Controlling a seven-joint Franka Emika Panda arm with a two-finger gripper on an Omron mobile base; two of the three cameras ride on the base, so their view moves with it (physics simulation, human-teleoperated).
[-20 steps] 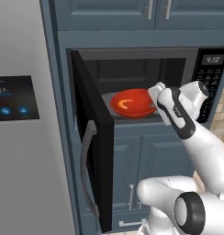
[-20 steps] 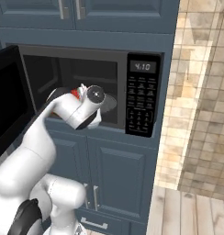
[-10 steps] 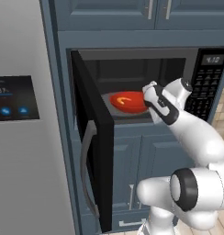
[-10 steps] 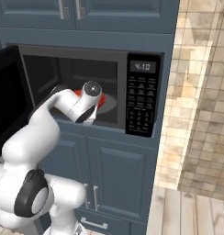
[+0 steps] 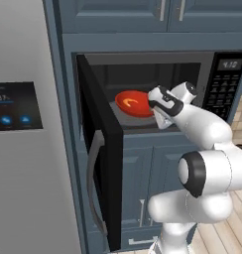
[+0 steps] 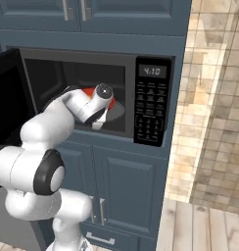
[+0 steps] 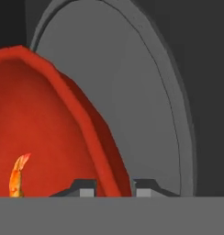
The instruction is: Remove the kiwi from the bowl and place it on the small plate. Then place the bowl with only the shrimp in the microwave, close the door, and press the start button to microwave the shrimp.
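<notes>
Hand is pinched narrow on the near rim of the bowl, one tip either side of the red wall. Bowl sits inside the microwave over the grey turntable, can't tell if it's fully seated or a bit tilted. Shrimp is in the bowl, no kiwi visible in there. Door is swung wide open. Risks imo: if the release happens w/ bowl not flat, it rocks and shrimp slides out; pulling the arm back while tips are snagged on the rim drags the bowl fwd; wrist is close to the cavity edge, could clip it on retract.
</notes>
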